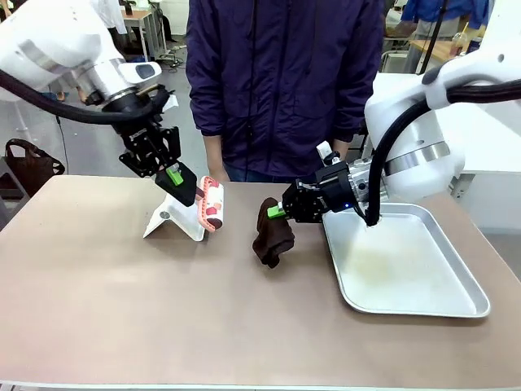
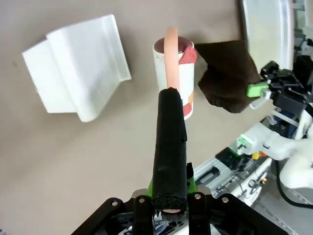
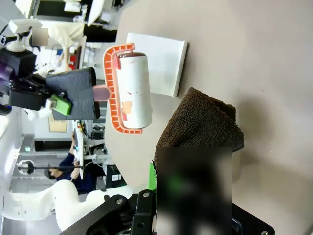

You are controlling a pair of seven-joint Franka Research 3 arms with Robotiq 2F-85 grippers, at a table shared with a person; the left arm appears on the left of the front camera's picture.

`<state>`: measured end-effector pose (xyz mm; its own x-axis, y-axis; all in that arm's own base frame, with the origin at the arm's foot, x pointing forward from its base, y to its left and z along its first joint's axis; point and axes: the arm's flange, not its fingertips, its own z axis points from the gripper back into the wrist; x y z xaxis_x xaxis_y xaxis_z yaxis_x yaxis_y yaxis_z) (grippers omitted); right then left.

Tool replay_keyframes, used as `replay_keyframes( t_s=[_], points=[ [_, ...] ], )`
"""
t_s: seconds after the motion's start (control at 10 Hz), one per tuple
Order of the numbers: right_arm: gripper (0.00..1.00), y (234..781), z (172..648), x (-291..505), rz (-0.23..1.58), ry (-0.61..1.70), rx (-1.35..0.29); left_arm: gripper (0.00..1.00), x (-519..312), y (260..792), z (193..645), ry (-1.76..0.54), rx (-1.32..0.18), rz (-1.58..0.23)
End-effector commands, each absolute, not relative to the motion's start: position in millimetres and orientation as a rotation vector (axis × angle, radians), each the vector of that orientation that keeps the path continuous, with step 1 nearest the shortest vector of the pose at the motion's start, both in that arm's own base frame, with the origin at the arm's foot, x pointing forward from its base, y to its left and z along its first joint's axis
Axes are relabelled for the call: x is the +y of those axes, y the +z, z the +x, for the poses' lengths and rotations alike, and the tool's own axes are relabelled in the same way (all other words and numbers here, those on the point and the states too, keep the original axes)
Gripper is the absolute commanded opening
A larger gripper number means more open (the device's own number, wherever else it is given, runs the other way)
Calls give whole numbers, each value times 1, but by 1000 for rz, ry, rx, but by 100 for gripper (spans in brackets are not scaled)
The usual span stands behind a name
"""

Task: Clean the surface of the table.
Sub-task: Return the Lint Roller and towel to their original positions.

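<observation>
- The wide rectangular table (image 1: 122, 309) with a matte brownish-taupe top and thin pale edge spans the front view from left to right; a person in a dark blue jacket (image 1: 285, 81) stands at its far side.
- The left gripper (image 1: 181, 186), black with green pads, hangs above the far left-centre part of the table, its fingers clamped on the black handle of a lint roller (image 1: 210, 204) that has a white roll marked with reddish patches and a salmon-pink frame.
- In the left wrist view the black handle (image 2: 169, 147) runs up from between the pads to the pink frame and the white roll (image 2: 176, 78), with the tabletop behind it.
- Just left of the roller, a white folded plastic stand (image 1: 172, 218) rests on the table; in the left wrist view it (image 2: 78, 66) lies to the upper left of the roll, apart from it.
- The right gripper (image 1: 281, 212) reaches in from the right to the middle of the table and is closed on the top of a dark brown cloth (image 1: 273, 232), which hangs clear of the tabletop.
- In the right wrist view the brown cloth (image 3: 200, 122) bunches just beyond the fingers, whose tips are blurred; the lint roller (image 3: 132, 88) and the white stand (image 3: 156, 61) lie beyond it.
- A shiny rectangular metal tray (image 1: 456, 301) sits on the right part of the table, under the right arm, with the cloth just beside its left rim.
</observation>
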<state>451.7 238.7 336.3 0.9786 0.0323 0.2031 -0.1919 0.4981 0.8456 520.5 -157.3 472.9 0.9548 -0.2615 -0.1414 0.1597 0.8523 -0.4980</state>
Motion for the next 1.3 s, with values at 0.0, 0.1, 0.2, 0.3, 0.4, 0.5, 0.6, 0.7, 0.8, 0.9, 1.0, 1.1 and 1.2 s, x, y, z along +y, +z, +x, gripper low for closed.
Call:
replay_keyframes(
  t_s=[0.0, 0.1, 0.2, 0.3, 0.4, 0.5, 0.6, 0.7, 0.8, 0.9, 1.0, 1.1, 1.2],
  points=[
    [11, 337, 462, 244, 1038, 89, -173, 22, -163, 484, 544, -207, 230, -411],
    [11, 336, 465, 242, 1037, 69, -180, 22, -164, 485, 560, -176, 254, -393],
    [11, 335, 468, 239, 1028, 48, -179, 22, -164, 483, 569, -146, 266, -365],
    [11, 334, 470, 236, 1024, 31, -201, 22, -165, 480, 577, -152, 299, -349],
    [11, 334, 473, 233, 1016, 12, -235, 22, -165, 476, 585, -148, 306, -343],
    [11, 332, 477, 230, 997, -2, -237, 22, -165, 470, 593, -139, 315, -340],
    [11, 329, 481, 230, 957, -38, -264, 22, -164, 466, 597, -128, 322, -335],
    [11, 326, 484, 230, 933, -55, -268, 22, -163, 463, 599, -132, 340, -324],
    [11, 323, 488, 232, 917, -72, -268, 22, -161, 461, 600, -124, 346, -312],
    [11, 321, 491, 235, 904, -80, -270, 22, -160, 458, 602, -113, 363, -294],
    [11, 319, 494, 237, 883, -92, -279, 22, -160, 456, 603, -110, 382, -280],
    [11, 319, 495, 239, 881, -88, -278, 22, -159, 453, 603, -116, 398, -287],
    [11, 318, 497, 239, 876, -94, -290, 22, -160, 449, 604, -120, 411, -287]
  ],
)
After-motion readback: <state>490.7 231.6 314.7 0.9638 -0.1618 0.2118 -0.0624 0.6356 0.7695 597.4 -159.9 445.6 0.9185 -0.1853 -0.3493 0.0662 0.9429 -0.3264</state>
